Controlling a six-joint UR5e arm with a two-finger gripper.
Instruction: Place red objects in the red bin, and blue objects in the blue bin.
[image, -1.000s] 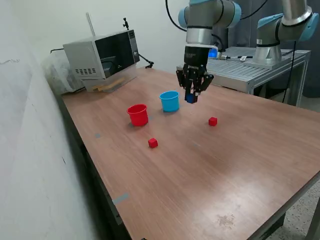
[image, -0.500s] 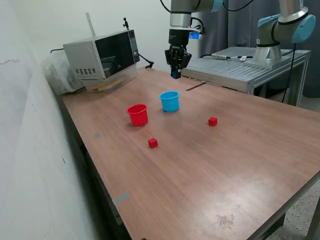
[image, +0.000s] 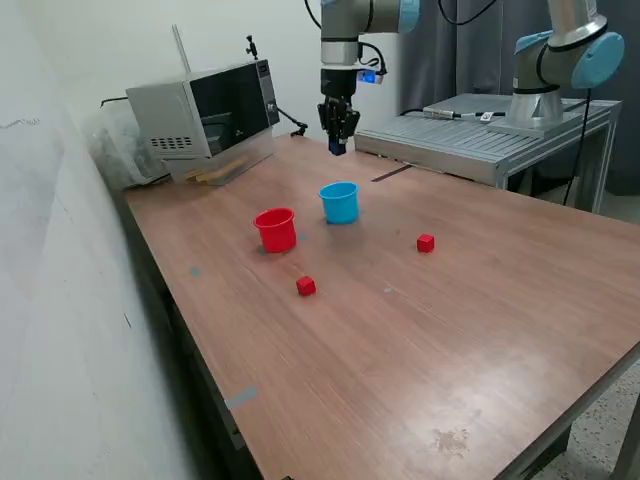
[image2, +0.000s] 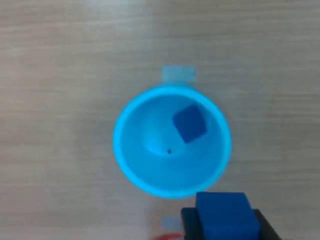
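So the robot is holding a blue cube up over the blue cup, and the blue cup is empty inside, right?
Not quite. The blue cup is not empty: the wrist view shows one dark blue cube already lying inside it. The rest is right: the gripper holds another blue cube above the cup.

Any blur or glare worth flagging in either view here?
Wrist view: soft overall, wood grain smeared, yet the blue cup and the dark blue cube inside it read clearly; the held blue cube is cropped by the frame edge. Exterior view: sharp, with a pale sheen across the table.
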